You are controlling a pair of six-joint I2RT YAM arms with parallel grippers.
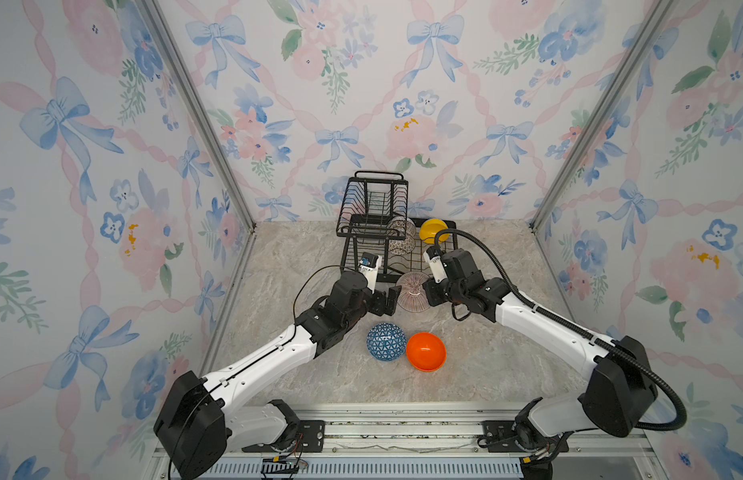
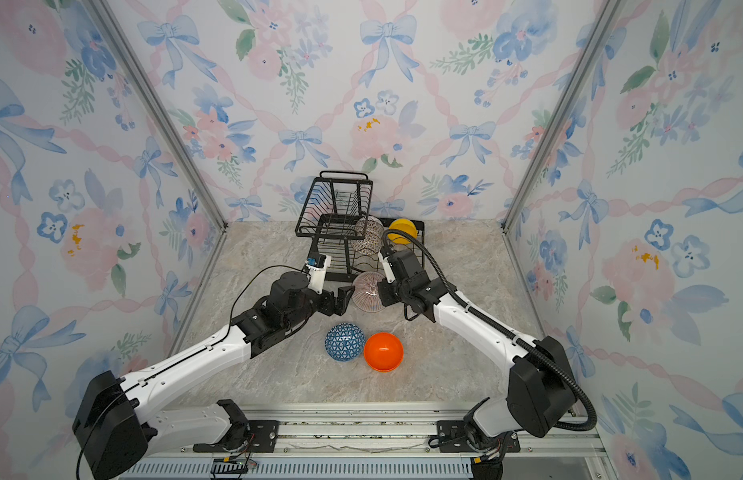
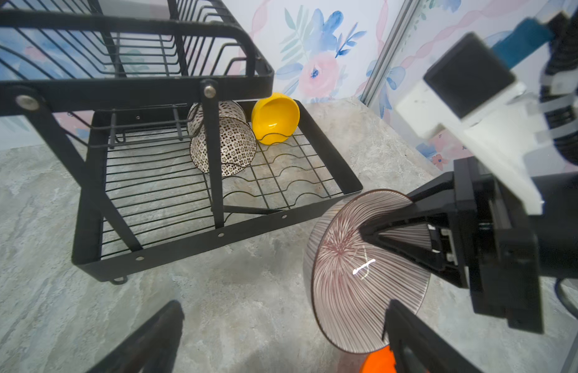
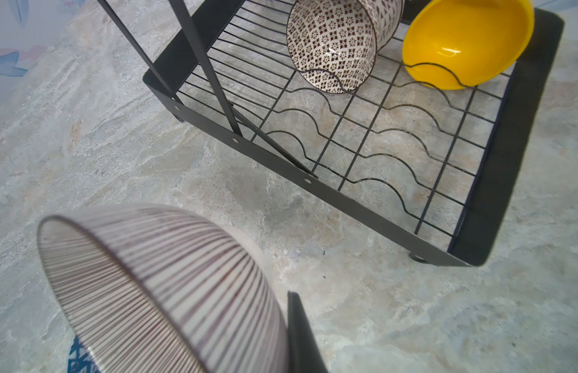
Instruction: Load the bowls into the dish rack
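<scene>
One ribbed bowl [image 1: 411, 296] pinched by right tool [image 1: 422, 291], left tool [image 1: 387, 300] splayed beside

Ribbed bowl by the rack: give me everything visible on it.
The pinkish ribbed bowl is round and glossy like glazed ceramic, with fine dark-red lines radiating from the centre inside and running down the outside. It is tipped on its side, opening toward the left arm, just before the front edge of the dish rack, not in it. The right gripper is shut on its rim, one finger inside. The left gripper stands open beside it; contact unclear.
</scene>
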